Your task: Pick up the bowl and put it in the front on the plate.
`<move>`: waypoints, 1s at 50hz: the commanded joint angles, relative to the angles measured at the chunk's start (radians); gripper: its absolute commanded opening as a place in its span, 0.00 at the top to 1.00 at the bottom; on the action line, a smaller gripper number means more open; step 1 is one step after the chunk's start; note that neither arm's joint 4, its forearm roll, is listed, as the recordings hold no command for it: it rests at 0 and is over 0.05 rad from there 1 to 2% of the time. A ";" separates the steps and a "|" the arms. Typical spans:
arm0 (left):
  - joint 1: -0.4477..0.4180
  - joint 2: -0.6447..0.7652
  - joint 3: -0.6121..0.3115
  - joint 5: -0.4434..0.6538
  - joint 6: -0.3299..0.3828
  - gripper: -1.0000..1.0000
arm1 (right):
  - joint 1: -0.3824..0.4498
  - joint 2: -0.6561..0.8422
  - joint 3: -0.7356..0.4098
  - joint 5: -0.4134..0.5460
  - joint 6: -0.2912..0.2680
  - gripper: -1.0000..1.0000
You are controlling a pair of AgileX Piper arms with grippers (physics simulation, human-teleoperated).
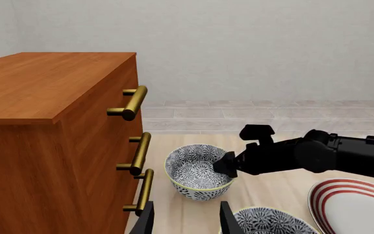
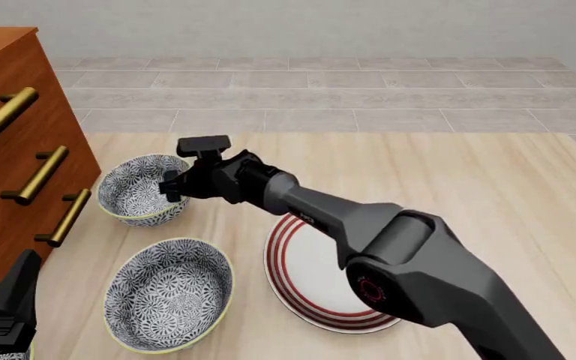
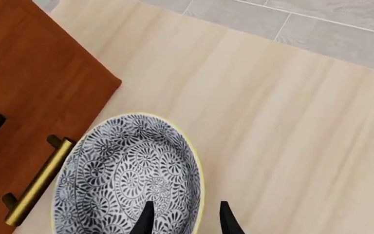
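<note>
The bowl (image 2: 138,191) stands upright on the wooden table beside the dresser, blue-grey floral with a pale yellow rim. My right gripper (image 3: 185,222) is open at its right rim, one finger inside the bowl (image 3: 122,170) and one outside. The left wrist view shows the same bowl (image 1: 194,168) with the right gripper (image 1: 229,163) at its edge. The plate (image 2: 313,281), white with red rings, lies nearer the front under the right arm. My left gripper (image 1: 185,222) is open and empty, low at the front left (image 2: 13,296).
A wider, shallower bowl (image 2: 168,294) with the same pattern sits in front of the bowl, left of the plate. A wooden dresser (image 2: 8,150) with brass handles (image 2: 36,174) stands close on the left. Grey tiled floor lies beyond the table's far edge.
</note>
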 commanded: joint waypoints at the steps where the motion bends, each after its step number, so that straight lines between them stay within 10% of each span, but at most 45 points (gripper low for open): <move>1: 0.000 0.000 0.000 0.000 0.000 0.00 | 0.003 0.029 -0.014 0.007 -0.002 0.00; 12: 0.000 0.000 0.000 0.000 0.000 0.00 | 0.007 0.039 -0.024 0.011 0.002 0.00; 13: 0.000 0.000 0.000 0.000 0.000 0.00 | 0.007 0.039 -0.024 0.011 0.002 1.00; 50: 0.000 0.000 0.000 0.000 0.000 0.00 | 0.002 -0.008 -0.038 0.021 -0.009 1.00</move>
